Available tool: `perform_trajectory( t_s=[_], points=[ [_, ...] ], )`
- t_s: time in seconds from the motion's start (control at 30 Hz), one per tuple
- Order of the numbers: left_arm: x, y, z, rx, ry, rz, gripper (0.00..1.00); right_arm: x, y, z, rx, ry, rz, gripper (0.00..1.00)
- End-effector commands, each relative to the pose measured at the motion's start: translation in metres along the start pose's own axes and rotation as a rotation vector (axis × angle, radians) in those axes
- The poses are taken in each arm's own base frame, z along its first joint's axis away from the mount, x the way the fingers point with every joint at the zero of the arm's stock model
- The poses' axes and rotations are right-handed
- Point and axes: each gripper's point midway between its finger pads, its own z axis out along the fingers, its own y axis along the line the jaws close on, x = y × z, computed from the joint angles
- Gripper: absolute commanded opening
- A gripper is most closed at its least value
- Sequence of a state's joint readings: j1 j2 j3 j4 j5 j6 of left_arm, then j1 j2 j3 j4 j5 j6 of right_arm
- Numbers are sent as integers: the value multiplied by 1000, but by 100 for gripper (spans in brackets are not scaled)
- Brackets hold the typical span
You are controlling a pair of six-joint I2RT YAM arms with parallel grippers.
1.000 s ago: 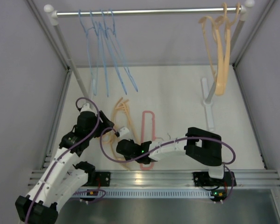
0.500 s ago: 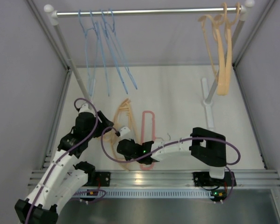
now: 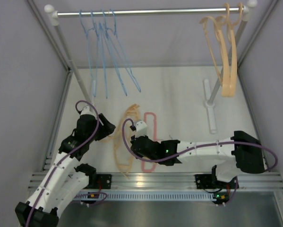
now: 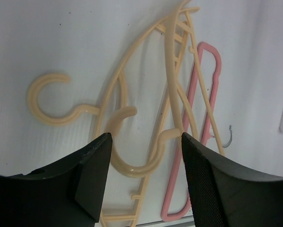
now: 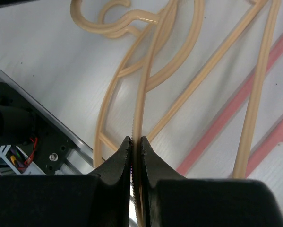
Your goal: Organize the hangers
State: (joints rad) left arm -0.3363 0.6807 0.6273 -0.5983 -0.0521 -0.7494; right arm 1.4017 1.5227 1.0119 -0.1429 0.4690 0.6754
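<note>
Four blue hangers (image 3: 103,40) and two or three overlapped peach hangers (image 3: 230,71) are hung on the rail (image 3: 155,11).
One loose peach hanger (image 4: 170,71) and one pink hanger (image 4: 207,46) are laid on the table (image 3: 179,94); another peach hanger is pinched by the right gripper (image 5: 135,142), while the left gripper (image 4: 143,137) is held wide.

Peach hangers (image 4: 168,56), pink hanger (image 4: 206,45), seemingly pale-blue hangers (image 3: 103,61).

Top external: high behind arm bases, looking down over whole surface (image 3: 188,94), rail (image 3: 150,11) far. Left wrist: close, downward past left end effector (image 4: 146,142). Right wrist: closer. All three share peach hangers (image 3: 132,109), pink hanger (image 3: 150,113).
</note>
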Motion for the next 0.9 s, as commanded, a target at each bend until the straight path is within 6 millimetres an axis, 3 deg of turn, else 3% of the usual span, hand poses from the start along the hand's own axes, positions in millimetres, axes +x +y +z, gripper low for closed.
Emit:
perform_trajectory(
  t_s=[0.0, 0.2, 0.43, 0.67, 0.87],
  points=[
    [-1, -2, -3, 17, -11, -12, 65, 2, -16, -18, 60, -7, 20, 0],
    [-1, -7, -4, 39, -3, -17, 65, 7, -44, -46, 79, -35, 105, 0],
    [-2, -10, -1, 50, -1, -21, 65, -12, -49, -71, 57, -75, 134, 0],
    [6, -13, 1, 77, 29, -22, 64, -18, -43, -75, 9, -87, 155, 0],
    [8, -13, 1, 83, 34, -22, 64, -37, -60, -81, 47, -155, 185, 0]
  ],
)
